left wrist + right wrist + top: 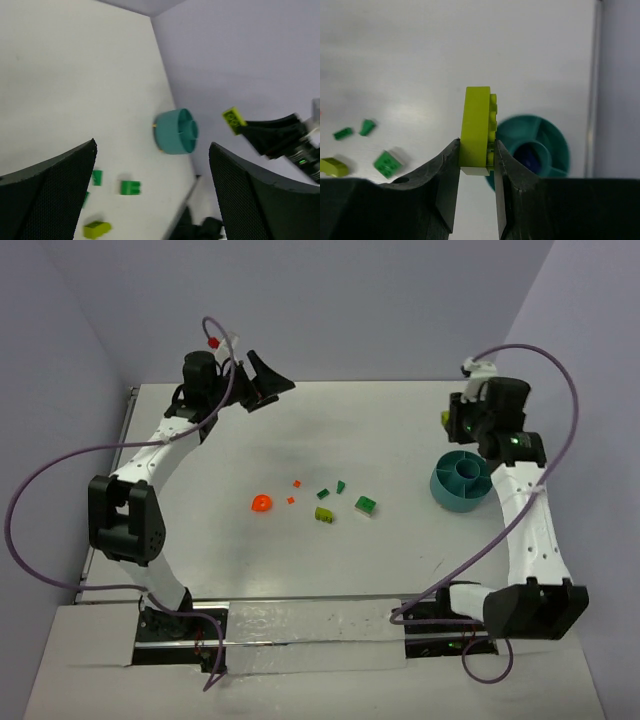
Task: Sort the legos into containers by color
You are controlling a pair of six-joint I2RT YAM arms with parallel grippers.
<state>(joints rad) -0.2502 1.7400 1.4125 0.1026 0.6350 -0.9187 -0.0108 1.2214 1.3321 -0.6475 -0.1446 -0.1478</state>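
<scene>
My right gripper [448,420] is shut on a lime green brick [477,127], held upright above the table just left of the round teal-blue bowl [547,142]. The bowl [462,481] stands at the right; something dark blue-purple shows in its centre cup. My left gripper [268,380] is open and empty, raised at the far left. In the table's middle lie an orange-red round piece [261,504], two orange-red bits [297,483], dark green pieces [323,494], a green brick [366,505] and a lime brick [324,513].
The table's right edge [594,75] runs close beside the bowl. Purple cables loop from both arms. The left wrist view shows the bowl [175,131], the green brick [130,188] and the held lime brick [233,119].
</scene>
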